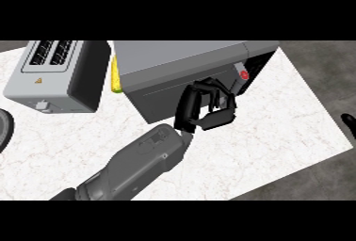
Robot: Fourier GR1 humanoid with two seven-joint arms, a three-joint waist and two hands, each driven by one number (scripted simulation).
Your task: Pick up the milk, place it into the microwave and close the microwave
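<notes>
Fingers (221, 100) of the left hand (205, 110) are curled, bent in against the grey front of the microwave (177, 61), and I see nothing pinched between them; the thumb side hangs lower, just off the door face. That hand comes up on a long grey forearm (135, 169) from the lower edge, crossing the white marbled worktop (278, 136) at a slant. The microwave sits at the top middle, its flat top facing the camera, and its door (163, 99) looks swung shut or very nearly so, with the hand right against it. At the right end of the front sits the red round end of the door's grey handle, beside a dark control panel. The milk? Can't spot it anywhere on the worktop, and with the door across the front I cannot tell whether it is inside. Left of the microwave stands a grey toaster (52, 77) with two slots on top, and a yellow-green thing (115, 75) peeks out of the gap between the two. A dark round rim (5, 129) shows at the far left edge. Over at the right edge, only a dark tip of the right hand (350, 123) shows, well apart from the rest; its fingers I cannot make out.
</notes>
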